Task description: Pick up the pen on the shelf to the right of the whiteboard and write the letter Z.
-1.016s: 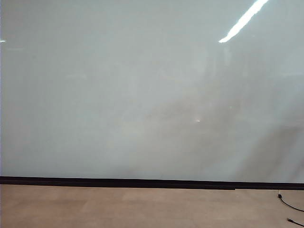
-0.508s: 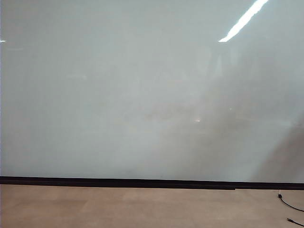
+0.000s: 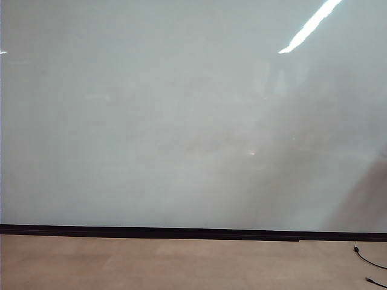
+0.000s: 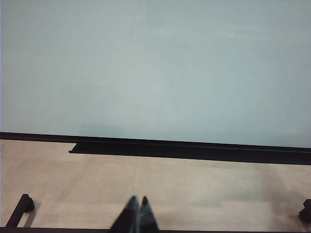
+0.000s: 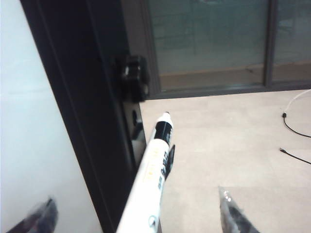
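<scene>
The whiteboard (image 3: 151,121) fills the exterior view, pale and glossy, and no letter Z is in view on it. Neither gripper shows in that view. In the right wrist view the pen (image 5: 156,155), white with a black band near its far end, rests on a small black shelf bracket (image 5: 170,156) beside the board's dark side frame (image 5: 82,111). My right gripper (image 5: 138,216) is open, one finger on each side of the pen, both clear of it. My left gripper (image 4: 137,203) hangs shut and empty over the floor in front of the whiteboard (image 4: 155,63).
A black strip (image 3: 181,232) runs along the board's bottom edge above tan floor (image 3: 181,266). A thin black cable (image 3: 370,261) lies on the floor at the right. Black stand feet (image 4: 20,209) sit low in the left wrist view. Glass panels (image 5: 209,39) stand behind the pen.
The dim shadow on the board's lower right has shrunk toward the right edge. Nothing else in the exterior view differs.
</scene>
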